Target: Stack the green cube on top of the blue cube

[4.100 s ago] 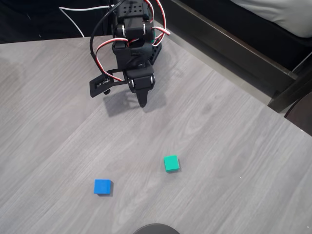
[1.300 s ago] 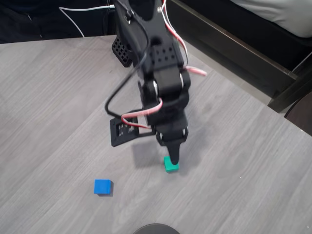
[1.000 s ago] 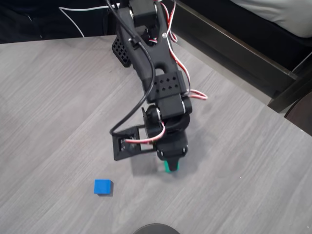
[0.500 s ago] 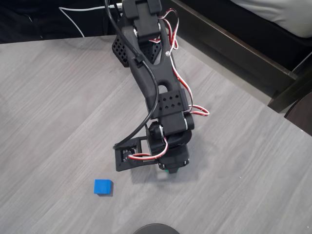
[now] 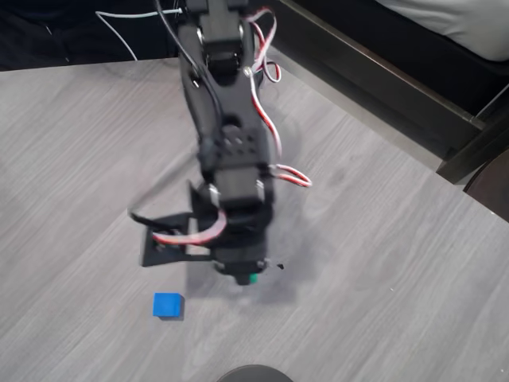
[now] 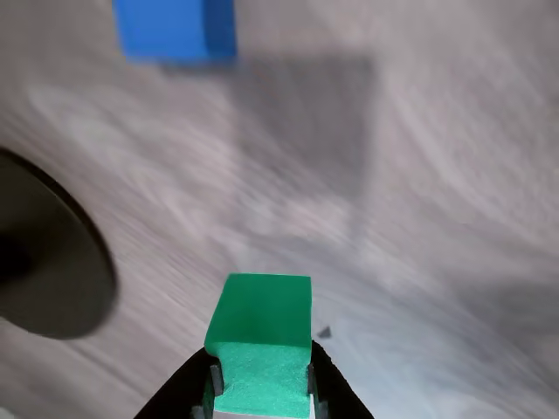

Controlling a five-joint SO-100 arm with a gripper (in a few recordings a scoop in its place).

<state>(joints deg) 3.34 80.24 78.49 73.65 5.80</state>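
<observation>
The green cube (image 6: 261,345) sits clamped between my black fingers in the wrist view, held above the table. From overhead only a sliver of the green cube (image 5: 251,278) peeks out under my gripper (image 5: 245,277), which is shut on it. The blue cube (image 5: 168,305) rests on the grey wood table, to the lower left of the gripper in the overhead view. In the wrist view the blue cube (image 6: 175,30) lies at the top left edge, well ahead of the green one.
A dark round object (image 5: 254,373) sits at the table's near edge, and the same dark round object (image 6: 48,257) shows at the left of the wrist view. A dark bed frame (image 5: 382,76) runs past the table's far right edge.
The gripper came down over the green cube, shut on it, and has now lifted it and swung left toward the blue cube. The blue cube has not moved.
</observation>
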